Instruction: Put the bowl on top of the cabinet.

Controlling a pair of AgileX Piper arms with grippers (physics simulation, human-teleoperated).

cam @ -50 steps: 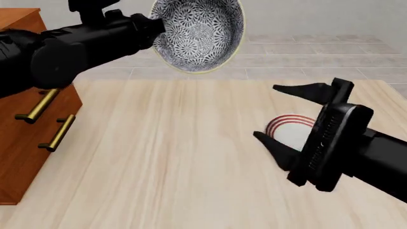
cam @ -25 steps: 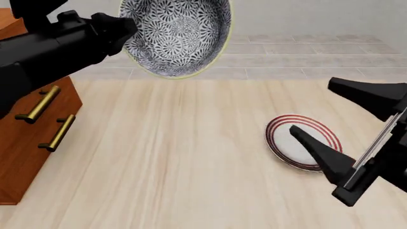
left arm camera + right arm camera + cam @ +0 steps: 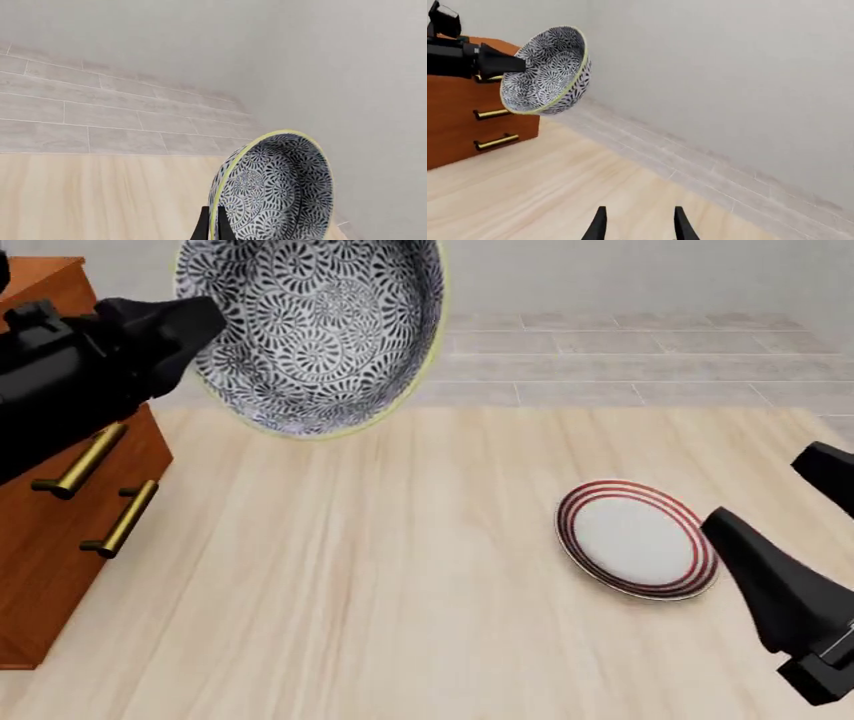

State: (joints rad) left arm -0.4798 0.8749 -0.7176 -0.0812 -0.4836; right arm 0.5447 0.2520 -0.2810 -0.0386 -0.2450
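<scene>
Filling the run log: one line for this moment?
left hand: holds bowl aloft, tilted | right hand: open, empty | cabinet: top bare

1 bowl, 1 cabinet, 1 plate, 2 arms

No readable text, labels, brands, numbers or signs are showing in any view. The bowl is carrying only a floral pattern, the plate only red rings, the cabinet only plain brass handles. Nothing is printed on the arms or the surface.
</scene>
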